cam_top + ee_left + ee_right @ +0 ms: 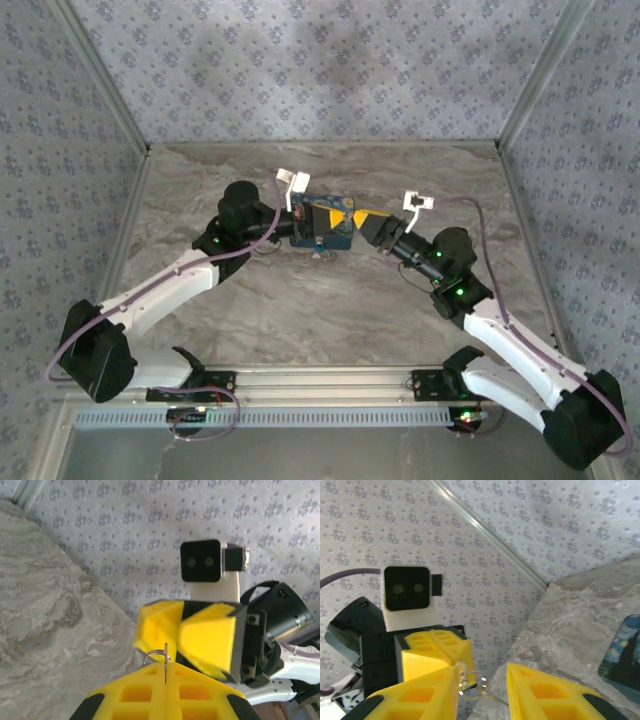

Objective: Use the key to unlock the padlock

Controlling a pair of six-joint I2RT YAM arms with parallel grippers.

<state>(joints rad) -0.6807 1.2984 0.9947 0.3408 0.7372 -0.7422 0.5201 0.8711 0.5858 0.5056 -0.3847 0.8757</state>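
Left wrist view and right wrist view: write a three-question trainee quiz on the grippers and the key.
1. True or false: the left gripper is shut on the key, which stands edge-on in the seam between its yellow fingers.
2. Pick one. The right gripper has its jaws: A) pressed together; B) apart, with a gap between them; C) shut on the key.
3. Short answer: what silvery thing sits just past the left gripper's fingertips, beside the key?

Key
1. True.
2. B.
3. A metal ring.
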